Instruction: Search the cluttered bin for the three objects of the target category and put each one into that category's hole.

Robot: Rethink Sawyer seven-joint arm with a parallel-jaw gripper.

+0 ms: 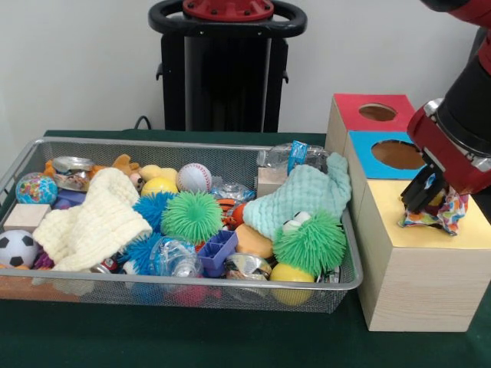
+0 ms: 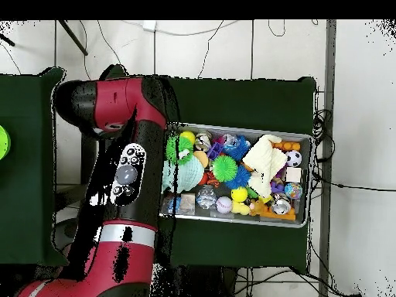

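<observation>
Your gripper (image 1: 426, 192) has its dark fingers (image 1: 418, 193) pinched narrow on a crumpled, colourful wrapper (image 1: 439, 213), and you've got it right over the yellow top (image 1: 430, 230) of the wooden sorting box (image 1: 418, 284). The wrapper sags below and slightly to the outer side of the fingertips, its lower folds touching or all but touching the yellow panel; which one, you can't tell from the front view.

Here's the relation that matters: the wrapper sits directly under the fingers. Any hole in that yellow section is hidden by the bundle and the gripper, so you cannot confirm alignment. The blue top's hole (image 1: 397, 154) lies just beyond, toward the box's far end, and the red top's hole (image 1: 377, 112) is further still. My read is that you're at the drop step, and a straight release is all it needs if the opening is beneath.

Watch the risk: crumpled foil is light and springy, so it may catch on a rim rather than fall through.

Outward now: the wire bin (image 1: 184, 287) stands just beside the box's long side, packed with spiky balls, a cream knitted cloth (image 1: 92, 222), a mint cloth (image 1: 299, 199) and a baseball (image 1: 194, 177). From overhead, the arm (image 2: 128, 178) covers the box entirely, so expect no help there.
</observation>
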